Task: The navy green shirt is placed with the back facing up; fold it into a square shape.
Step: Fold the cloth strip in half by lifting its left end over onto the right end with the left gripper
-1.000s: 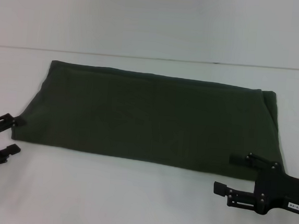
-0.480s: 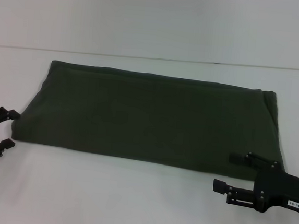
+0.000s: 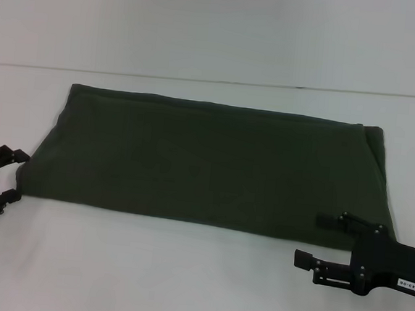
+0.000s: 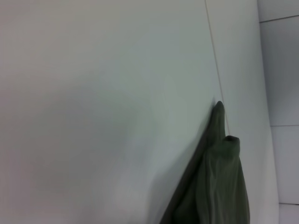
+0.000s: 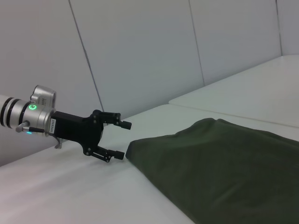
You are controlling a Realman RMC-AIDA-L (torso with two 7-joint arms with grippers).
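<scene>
Right claw: right claw [image 3: 315,240], lower right of the head view, nearest the camera; fingers spread apart and holding nothing, tips pointing toward frame left, just off the shirt's near right corner.
Left claw: left claw [image 3: 14,176], lower left edge of the head view; jaws parted and empty, tips right at the shirt's near left corner, either brushing the cloth or just short of it. The right wrist view shows this left claw [image 5: 122,140] the same way, fingers apart beside the corner, no cloth between them.
Shirt place: navy green shirt [image 3: 207,163] lies flat on the white table [image 3: 182,284], filling the middle of the head view between the two claws, plain side up, no lettering visible.
Shirt axis: already folded into a wide band; long axis runs from frame left to frame right, short axis near to far. Folded layers show at the right end, and the left wrist view shows the navy green shirt [image 4: 219,186] as stacked edges at the corner.
Stage, as judged: band made; a fold along the long axis is left to reach a square.
Risk: a claw closing on only the top layer would peel the band open.
Risk: uneven lift by the two claws would skew the edges, giving a crooked shape.
Far side: bare table, then a pale wall [image 3: 219,25].
</scene>
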